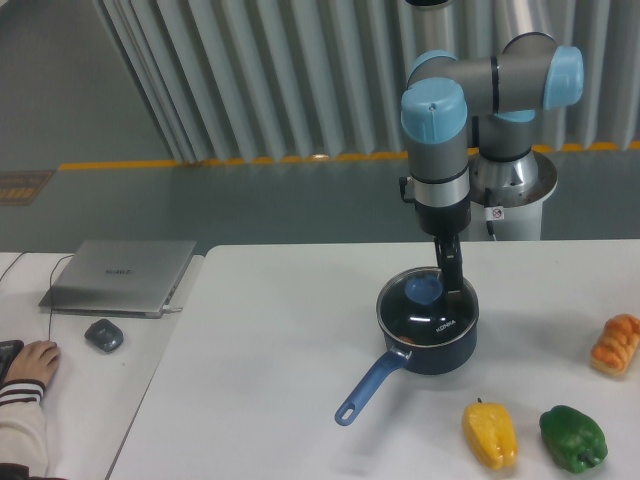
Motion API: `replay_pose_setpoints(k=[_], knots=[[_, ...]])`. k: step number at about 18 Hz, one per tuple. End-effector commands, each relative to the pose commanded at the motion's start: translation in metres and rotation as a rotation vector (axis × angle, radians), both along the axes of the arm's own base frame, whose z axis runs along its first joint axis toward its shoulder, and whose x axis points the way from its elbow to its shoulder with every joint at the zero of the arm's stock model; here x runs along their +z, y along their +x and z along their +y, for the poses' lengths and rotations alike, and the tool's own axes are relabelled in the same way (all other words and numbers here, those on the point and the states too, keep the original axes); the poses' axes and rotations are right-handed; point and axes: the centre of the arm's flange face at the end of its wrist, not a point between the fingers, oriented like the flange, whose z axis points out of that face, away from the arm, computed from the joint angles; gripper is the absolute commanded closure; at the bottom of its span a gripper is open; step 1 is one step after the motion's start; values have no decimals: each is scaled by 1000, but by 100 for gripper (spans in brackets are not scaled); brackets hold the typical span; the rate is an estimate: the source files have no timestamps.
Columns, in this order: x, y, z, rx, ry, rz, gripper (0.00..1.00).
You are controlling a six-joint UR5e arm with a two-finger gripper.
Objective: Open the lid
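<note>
Glass lid [424, 312] directly beneath tool [449, 285].

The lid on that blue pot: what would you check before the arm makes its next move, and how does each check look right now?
1. Lid seated on the saucepan: ok, not yet lifted.
2. Gripper above the blue knob: not ok, looks offset towards the rim.
3. Fingers closed on the knob: cannot tell.
4. Saucepan handle free of obstacles: ok.
5. Yellow pepper and green pepper apart from the pan: ok.
</note>
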Motion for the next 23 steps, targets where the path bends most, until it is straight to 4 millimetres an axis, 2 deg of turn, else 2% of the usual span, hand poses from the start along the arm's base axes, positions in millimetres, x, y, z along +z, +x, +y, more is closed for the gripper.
replay_pose_setpoints(k=[4, 23], knots=[[4, -4, -7, 15, 14, -9, 0], [7, -8, -9, 34, 62, -71, 0]])
